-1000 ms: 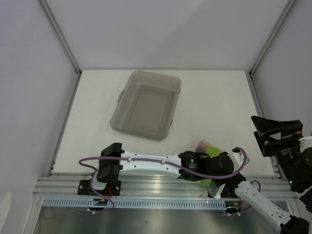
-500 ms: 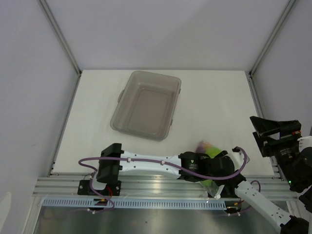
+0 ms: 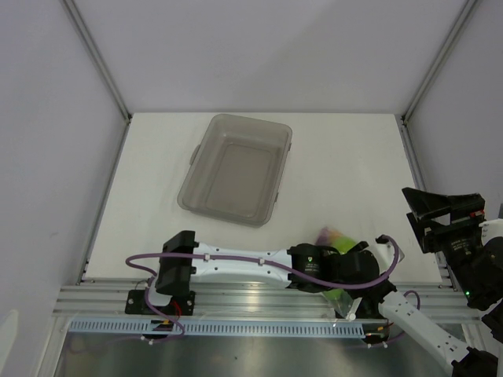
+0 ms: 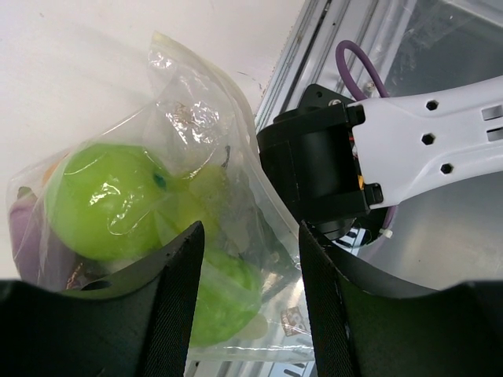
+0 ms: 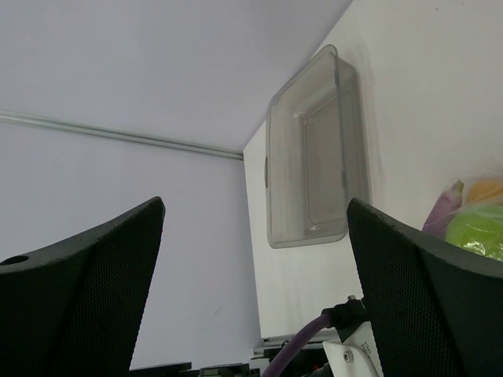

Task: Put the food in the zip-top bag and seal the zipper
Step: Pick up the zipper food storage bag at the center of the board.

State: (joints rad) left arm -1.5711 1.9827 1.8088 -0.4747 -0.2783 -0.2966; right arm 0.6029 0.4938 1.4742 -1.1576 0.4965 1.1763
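The clear, crinkly zip-top bag [image 4: 196, 133] lies at the near edge of the white surface [image 3: 346, 173], close by the right arm's base and well apart from the grey translucent tray [image 3: 251, 119]. The round green toy fruits [image 4: 106, 200] and a purple piece [image 4: 27, 243] are already inside. The left gripper [image 4: 247, 236] straddles the bag half-spread, probably to steady it for sealing (whether it actually pinches, I cannot tell). The right gripper [image 5: 255, 206] hangs raised and fully spread, carrying nothing. The zipper's state is not visible.
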